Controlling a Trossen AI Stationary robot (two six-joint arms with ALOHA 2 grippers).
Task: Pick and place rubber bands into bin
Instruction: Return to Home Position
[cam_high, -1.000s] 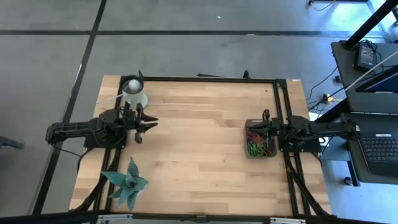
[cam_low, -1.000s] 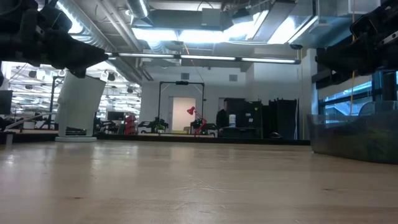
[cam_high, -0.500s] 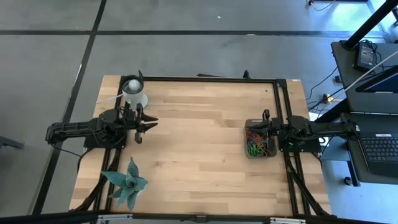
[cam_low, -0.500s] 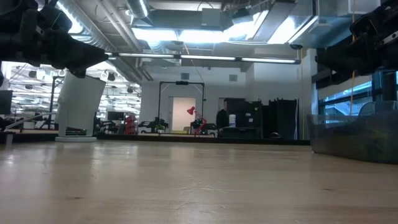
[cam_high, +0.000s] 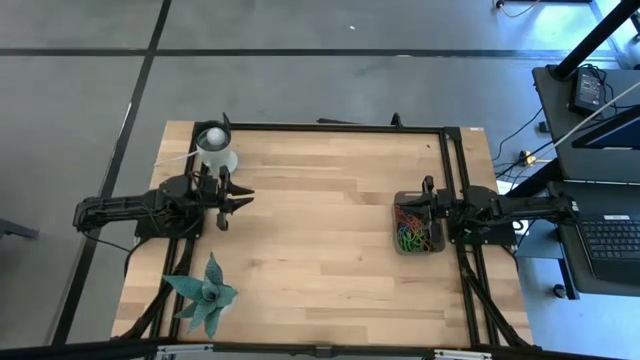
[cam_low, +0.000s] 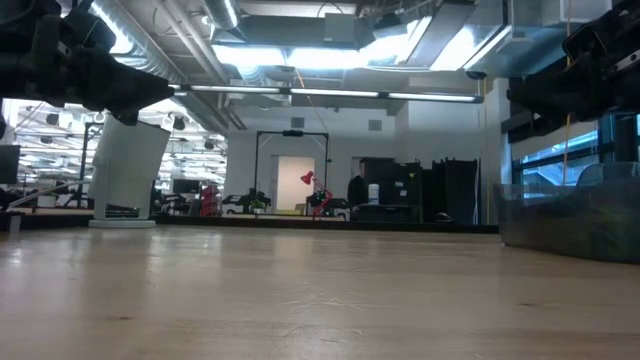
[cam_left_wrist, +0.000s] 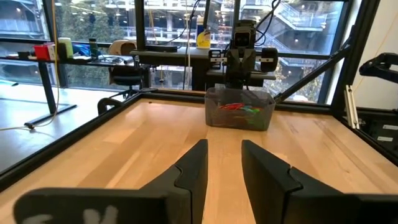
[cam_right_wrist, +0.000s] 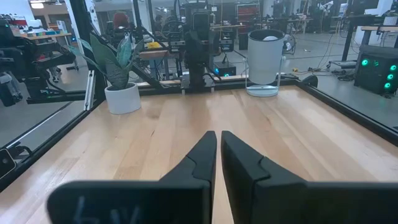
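The bin (cam_high: 418, 224) is a small dark tray at the table's right side, and it shows translucent in the left wrist view (cam_left_wrist: 239, 109). The rubber bands (cam_high: 410, 235) lie inside it as a tangle of red, green, yellow and orange loops (cam_left_wrist: 239, 107). My right gripper (cam_high: 408, 209) hangs level over the bin with its fingers shut (cam_right_wrist: 218, 149) and nothing between them. My left gripper (cam_high: 244, 197) hangs level at the table's left side. It points at the bin, and its fingers stand open (cam_left_wrist: 224, 158) and empty.
A white lamp stands at the far left, just behind my left arm. A potted spiky plant (cam_high: 203, 294) sits at the near left corner. Bare wooden tabletop (cam_high: 320, 220) stretches between the two grippers. A black frame (cam_high: 452, 170) borders the table.
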